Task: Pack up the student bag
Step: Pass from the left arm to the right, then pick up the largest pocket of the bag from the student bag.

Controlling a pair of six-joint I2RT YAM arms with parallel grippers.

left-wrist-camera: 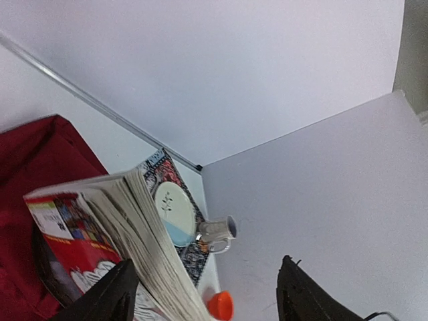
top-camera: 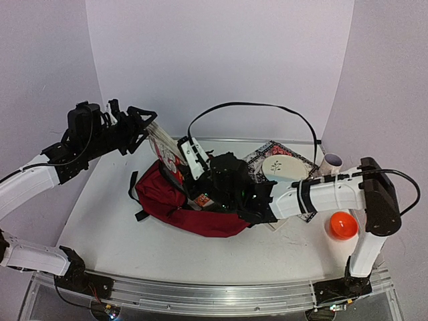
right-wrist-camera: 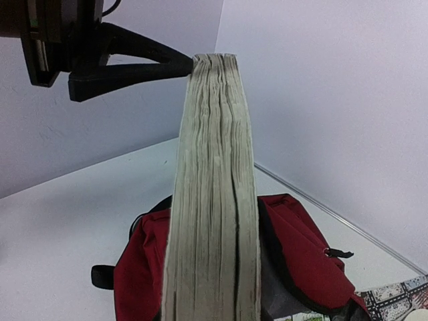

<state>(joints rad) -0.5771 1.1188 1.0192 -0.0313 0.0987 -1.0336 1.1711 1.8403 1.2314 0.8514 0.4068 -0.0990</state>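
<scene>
The student bag (top-camera: 200, 217) lies on the table as a dark red backpack, its mouth held apart round a thick book (top-camera: 175, 157) with a red cover. The book stands tilted, its lower end in the bag's opening. My right gripper (top-camera: 208, 180) is shut on the book's lower part; in the right wrist view its page edges (right-wrist-camera: 214, 200) fill the middle above the bag (right-wrist-camera: 301, 247) and hide my fingers. My left gripper (top-camera: 139, 126) is open at the book's top end, one fingertip (right-wrist-camera: 189, 64) touching the corner. The left wrist view has the book (left-wrist-camera: 134, 231) beside one finger.
Behind the right arm a pale plate (top-camera: 281, 167) rests on a patterned mat (top-camera: 264, 152). A pale grey mug (top-camera: 332, 162) stands at the back right and an orange cup (top-camera: 342, 226) near the right arm's base. A black cable (top-camera: 254, 105) arcs over the bag.
</scene>
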